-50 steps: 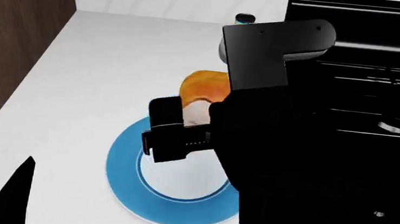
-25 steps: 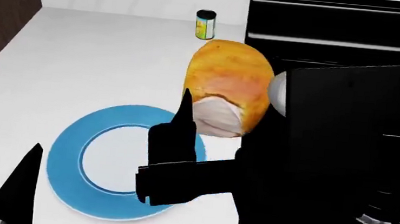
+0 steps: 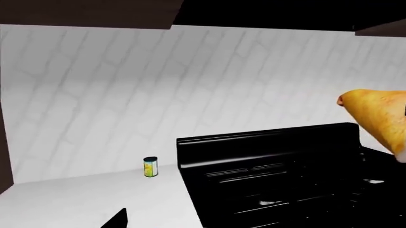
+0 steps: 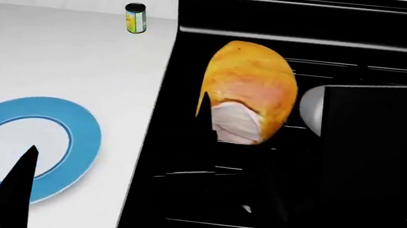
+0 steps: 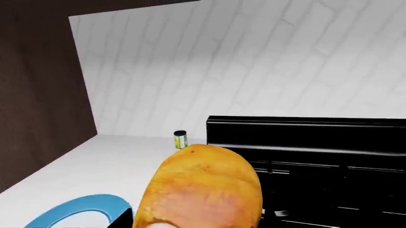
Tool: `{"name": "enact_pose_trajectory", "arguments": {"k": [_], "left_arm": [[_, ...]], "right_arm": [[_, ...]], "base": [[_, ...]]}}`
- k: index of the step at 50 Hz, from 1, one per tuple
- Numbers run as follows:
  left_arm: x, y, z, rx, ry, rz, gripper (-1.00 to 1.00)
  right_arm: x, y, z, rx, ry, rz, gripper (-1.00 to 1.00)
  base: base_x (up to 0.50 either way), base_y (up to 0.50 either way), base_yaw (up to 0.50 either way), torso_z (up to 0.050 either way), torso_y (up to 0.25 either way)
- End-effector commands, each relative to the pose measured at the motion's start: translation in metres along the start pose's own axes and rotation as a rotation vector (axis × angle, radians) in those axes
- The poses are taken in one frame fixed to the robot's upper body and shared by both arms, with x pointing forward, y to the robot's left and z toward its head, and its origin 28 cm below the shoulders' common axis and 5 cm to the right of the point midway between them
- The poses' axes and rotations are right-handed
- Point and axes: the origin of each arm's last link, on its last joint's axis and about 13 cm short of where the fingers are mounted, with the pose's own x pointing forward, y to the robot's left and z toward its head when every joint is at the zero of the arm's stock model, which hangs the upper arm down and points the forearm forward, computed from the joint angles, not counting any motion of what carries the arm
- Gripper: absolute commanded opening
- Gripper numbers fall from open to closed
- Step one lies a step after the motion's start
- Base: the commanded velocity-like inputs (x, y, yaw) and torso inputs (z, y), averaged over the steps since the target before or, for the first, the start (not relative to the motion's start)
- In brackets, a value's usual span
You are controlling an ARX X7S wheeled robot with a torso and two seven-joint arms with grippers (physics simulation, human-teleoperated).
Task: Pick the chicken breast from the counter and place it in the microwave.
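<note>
The chicken breast [image 4: 250, 87], golden-orange with a pale cut face, hangs in my right gripper [image 4: 238, 125] above the black stove. One black finger [image 4: 205, 116] shows on its left side; the other is hidden behind the meat. In the right wrist view the chicken breast [image 5: 203, 187] fills the space between the jaws. It also shows at the edge of the left wrist view [image 3: 381, 116]. My left gripper [image 4: 8, 196] is open and empty, low over the white counter [image 4: 68, 63] next to the blue plate. The microwave is out of view.
The blue plate [image 4: 76, 136] with a white ring lies empty on the counter at the left. A small yellow-green can [image 4: 135, 18] stands near the back wall. The black gas stove [image 4: 357, 44] fills the right half. A brown cabinet side [image 5: 38, 104] stands far left.
My right gripper has carried the chicken breast up off the plate and rightward to above the stove. The view has turned right, so plate and can sit further left.
</note>
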Motion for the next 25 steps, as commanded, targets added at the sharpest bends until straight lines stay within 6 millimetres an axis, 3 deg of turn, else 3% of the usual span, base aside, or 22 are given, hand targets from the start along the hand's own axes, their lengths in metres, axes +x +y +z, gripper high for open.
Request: {"name": "enact_pose_trajectory", "arguments": {"k": [1, 25], "left_arm": [[0.0038, 0.0027, 0.0031, -0.014, -0.061, 0.041, 1.00], [0.0078, -0.0002, 0.0023, -0.024, -0.067, 0.038, 1.00]], "right_arm": [[0.0002, -0.0007, 0.0029, 0.012, -0.052, 0.004, -1.00], [0.0007, -0.0027, 0.0076, 0.000, -0.062, -0.002, -1.00]], "base": [[0.00, -0.50, 0.00, 0.000, 0.000], [0.00, -0.48, 0.00, 0.000, 0.000]]}}
